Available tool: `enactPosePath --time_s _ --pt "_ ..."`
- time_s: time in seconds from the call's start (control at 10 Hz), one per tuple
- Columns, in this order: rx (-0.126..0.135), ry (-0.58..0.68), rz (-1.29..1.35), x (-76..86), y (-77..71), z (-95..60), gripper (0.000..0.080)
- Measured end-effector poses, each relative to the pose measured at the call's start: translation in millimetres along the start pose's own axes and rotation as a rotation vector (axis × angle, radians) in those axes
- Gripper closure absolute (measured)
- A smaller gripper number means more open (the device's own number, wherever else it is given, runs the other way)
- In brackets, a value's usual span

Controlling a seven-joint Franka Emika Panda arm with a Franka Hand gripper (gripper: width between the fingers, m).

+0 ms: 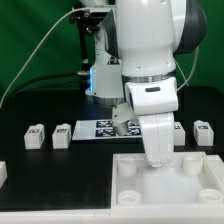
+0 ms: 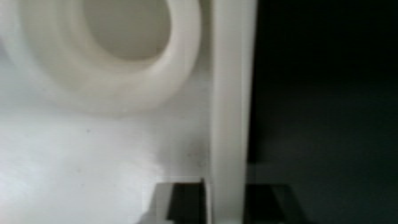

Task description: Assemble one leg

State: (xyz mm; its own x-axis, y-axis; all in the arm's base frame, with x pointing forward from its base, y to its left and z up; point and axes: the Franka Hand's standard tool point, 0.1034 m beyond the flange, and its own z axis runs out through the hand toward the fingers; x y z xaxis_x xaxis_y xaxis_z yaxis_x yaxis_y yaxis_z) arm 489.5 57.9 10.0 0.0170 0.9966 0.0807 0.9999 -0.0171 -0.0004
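Observation:
Several small white legs with marker tags lie on the black table: two at the exterior view's left (image 1: 36,136) (image 1: 62,135) and two at its right (image 1: 203,133). None is held. My gripper (image 1: 159,157) is low over the large white square panel (image 1: 130,190). In the wrist view the two dark fingertips (image 2: 192,204) stand on either side of the panel's raised rim (image 2: 231,100), pressed against it, so my gripper (image 2: 230,202) is shut on that rim. A round corner hole (image 2: 107,40) of the panel shows close by.
The marker board (image 1: 100,128) lies behind the panel, between the legs. A white stand with a blue light (image 1: 100,75) rises at the back. Another small white part (image 1: 3,172) sits at the exterior view's left edge.

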Motion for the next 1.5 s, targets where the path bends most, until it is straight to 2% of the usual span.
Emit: enactPosePath --time_s 0.1,0.3,0.4,0.5,1.2,1.4,1.5 --pt "0.0 0.0 0.001 -0.5 0.1 0.0 0.0642" --pt "0.0 0.0 0.002 -1.1 0.1 0.0 0.0278" --pt "0.0 0.0 0.003 -1.4 0.1 0.0 0.0278" --pt "0.0 0.0 0.003 -1.6 0.1 0.0 0.0176" --pt "-0.002 -0.001 0.032 -2.1 0.9 -1.4 0.015" --pt "-0.026 -0.007 0.144 11.2 -1.8 -22.5 0.015" --pt "-0.015 -0.011 0.28 21.7 -8.2 -28.6 0.015"
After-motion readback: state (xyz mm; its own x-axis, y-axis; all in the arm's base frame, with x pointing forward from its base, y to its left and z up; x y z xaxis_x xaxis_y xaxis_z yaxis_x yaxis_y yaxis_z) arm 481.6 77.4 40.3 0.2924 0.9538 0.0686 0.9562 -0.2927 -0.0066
